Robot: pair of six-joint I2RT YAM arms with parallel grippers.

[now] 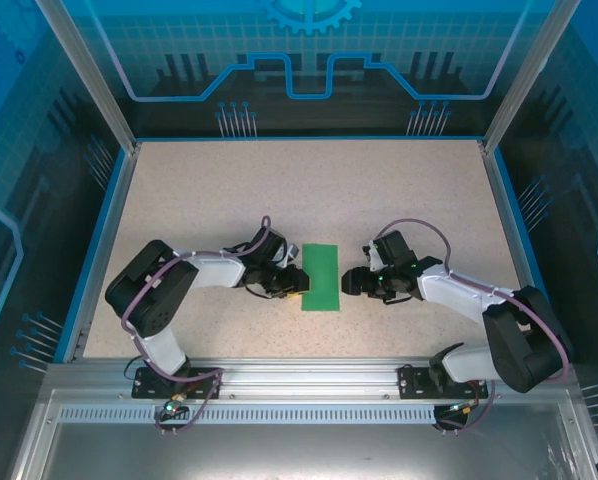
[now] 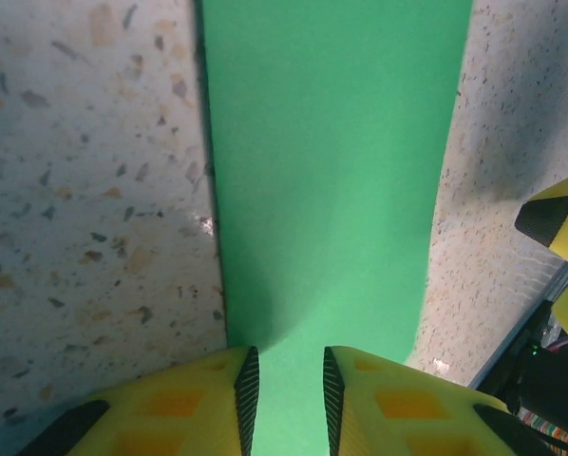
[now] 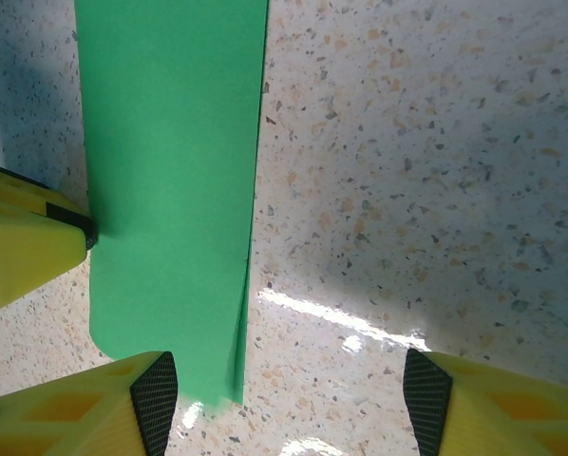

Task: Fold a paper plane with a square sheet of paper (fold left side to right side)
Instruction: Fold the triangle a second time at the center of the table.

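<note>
The square sheet of paper [image 1: 320, 276] lies flat on the table between the arms, doubled into a narrow bright green strip. My left gripper [image 1: 291, 285] sits low at its left edge. In the left wrist view its yellow fingers [image 2: 217, 399] stand a small gap apart over the green paper [image 2: 331, 171], so this gripper [image 2: 291, 366] is narrowly open. My right gripper [image 1: 351, 281] is just right of the strip. In the right wrist view it [image 3: 289, 380] is wide open over bare table, and beside it the paper's [image 3: 170, 171] two layers part slightly at one corner.
The speckled beige tabletop [image 1: 399, 190] has a blue rim and a metal rail at the near edge. A left finger [image 3: 28, 247] touches the strip's far side in the right wrist view. The right gripper's fingertips [image 2: 559, 223] show at the edge of the left wrist view.
</note>
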